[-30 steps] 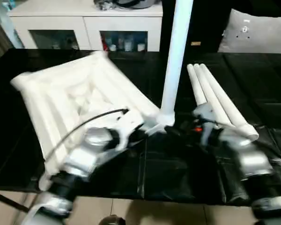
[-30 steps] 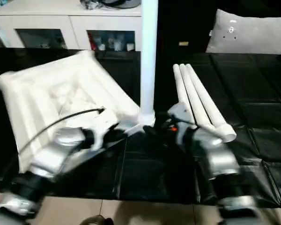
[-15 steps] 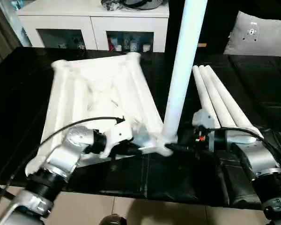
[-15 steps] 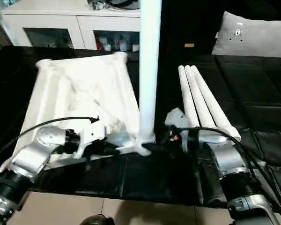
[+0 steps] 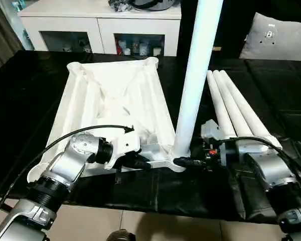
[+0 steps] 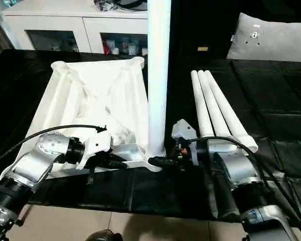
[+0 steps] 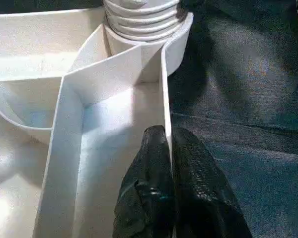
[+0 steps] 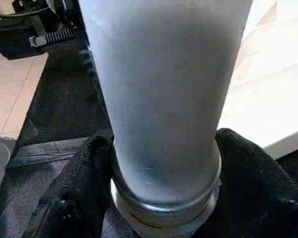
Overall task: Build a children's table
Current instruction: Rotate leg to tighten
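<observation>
While the upright leg [image 5: 195, 85] is standing in the top's near right corner socket [image 5: 176, 159], both grippers are working at that corner. The left gripper [image 5: 143, 163] is pinching the top's near rim just left of the socket; in the left wrist view its fingers [image 7: 154, 198] are pressed together on the thin rim wall, one each side. The right gripper [image 5: 186, 161] is reaching in from the right of the socket, and in the right wrist view its fingers [image 8: 77, 183] are sitting either side of the leg's collared base, close against it or just touching; I cannot tell whether they are clamping it.

Left of and beyond the socket, the top [image 5: 110, 100] is lying ribbed side up on the black surface [image 5: 35, 90]. To the right of the socket, three loose legs [image 5: 231, 103] are lying side by side, running away from the robot. Beyond the top, a white cabinet [image 5: 95, 25] is standing.

By my judgement, the top is light, stiff moulded plastic that is likely sliding easily on the cloth, so its rim wall and ribs are making the surest hold. The leg looks like a smooth, hollow, light tube, slippery along its length and tall enough to lever the socket; gripping low, at the ridged collar just above the socket, seems best.
</observation>
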